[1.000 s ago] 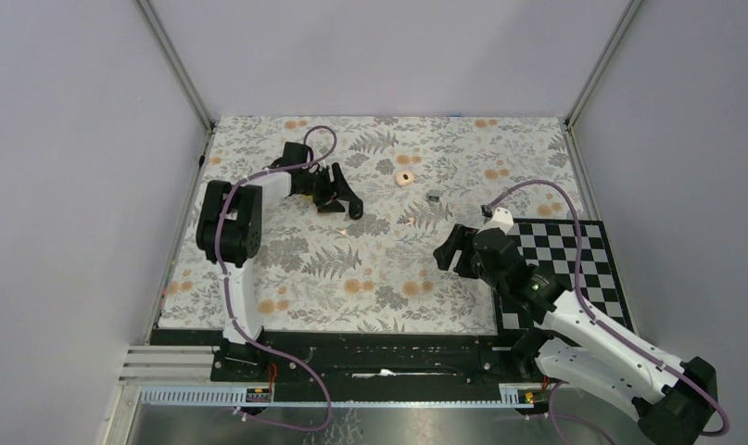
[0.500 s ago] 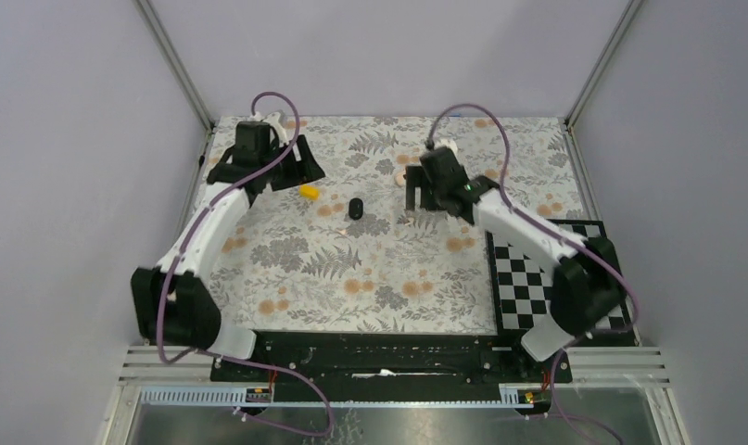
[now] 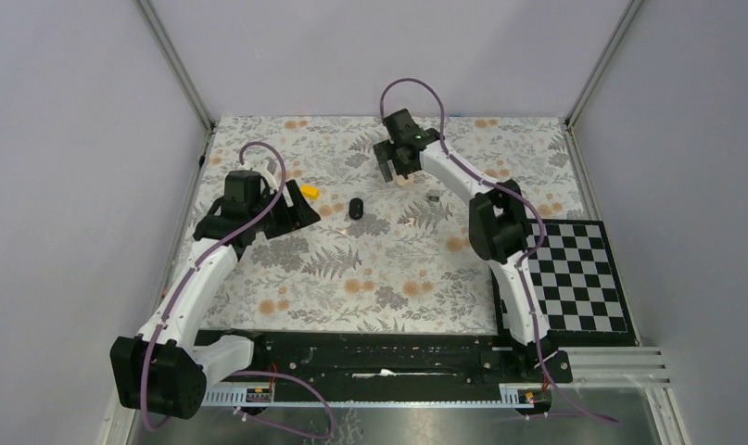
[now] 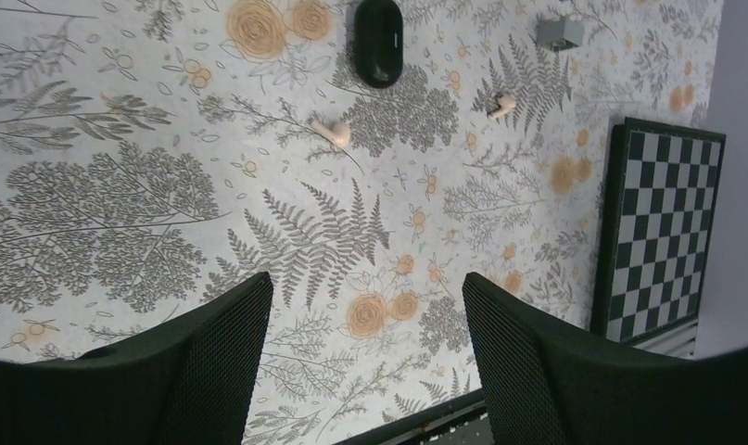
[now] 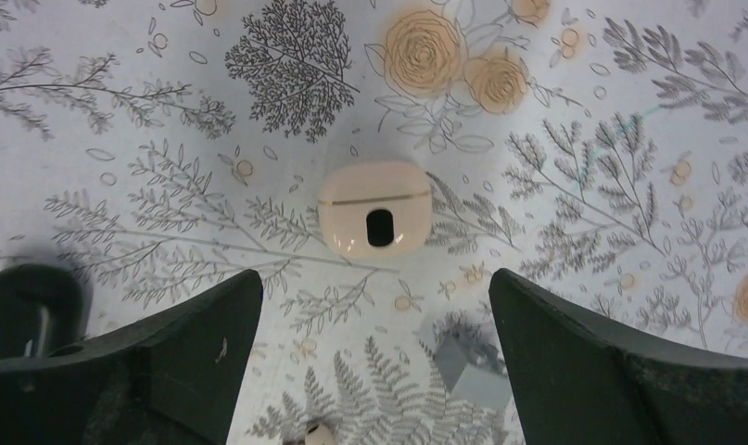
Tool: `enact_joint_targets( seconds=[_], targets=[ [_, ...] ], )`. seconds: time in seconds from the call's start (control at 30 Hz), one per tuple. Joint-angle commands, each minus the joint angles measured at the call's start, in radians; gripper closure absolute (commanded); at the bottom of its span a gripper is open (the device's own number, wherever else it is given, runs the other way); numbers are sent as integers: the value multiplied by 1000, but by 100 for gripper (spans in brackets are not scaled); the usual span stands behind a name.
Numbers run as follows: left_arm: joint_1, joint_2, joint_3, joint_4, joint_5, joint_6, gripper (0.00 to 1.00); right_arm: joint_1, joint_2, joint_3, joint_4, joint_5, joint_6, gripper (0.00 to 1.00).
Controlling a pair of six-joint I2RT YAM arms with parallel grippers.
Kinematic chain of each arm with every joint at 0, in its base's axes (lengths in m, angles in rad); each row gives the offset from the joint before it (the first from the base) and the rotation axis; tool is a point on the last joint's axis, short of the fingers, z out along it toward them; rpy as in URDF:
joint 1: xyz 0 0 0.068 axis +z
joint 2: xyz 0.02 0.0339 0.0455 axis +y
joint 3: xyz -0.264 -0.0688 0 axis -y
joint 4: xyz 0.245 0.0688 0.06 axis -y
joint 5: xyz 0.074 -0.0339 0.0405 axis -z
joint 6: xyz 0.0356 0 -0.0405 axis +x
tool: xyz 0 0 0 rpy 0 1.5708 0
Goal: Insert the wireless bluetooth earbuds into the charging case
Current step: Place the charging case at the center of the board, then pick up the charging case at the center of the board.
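Two tiny cream stemmed earbuds lie on the floral mat; one also shows in the right wrist view. No black earbuds show. A peach rounded case with a lid seam and a dark oval hole lies shut, just beyond my open, empty right gripper. A glossy black oval pebble-shaped case lies mid-mat. My left gripper is open and empty, left of the black case.
A small grey metallic piece lies right of the peach case. A small yellow object lies beyond the left gripper. A checkerboard mat covers the near right. Frame posts stand at the far corners.
The left gripper has drawn back from the far left corner towards the near side. The right gripper has swung left and farther out, over the peach case.
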Motion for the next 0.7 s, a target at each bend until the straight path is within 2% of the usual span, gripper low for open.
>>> enact_joint_targets(
  seconds=[0.0, 0.3, 0.67],
  targets=[
    [0, 11, 30, 18, 88, 19, 23, -3, 113, 173, -123, 0, -96, 1],
    [0, 13, 32, 18, 96, 49, 22, -19, 188, 235, -142, -71, -101, 1],
    [0, 30, 31, 10, 113, 57, 22, -52, 231, 232, -122, -130, -89, 17]
  ],
)
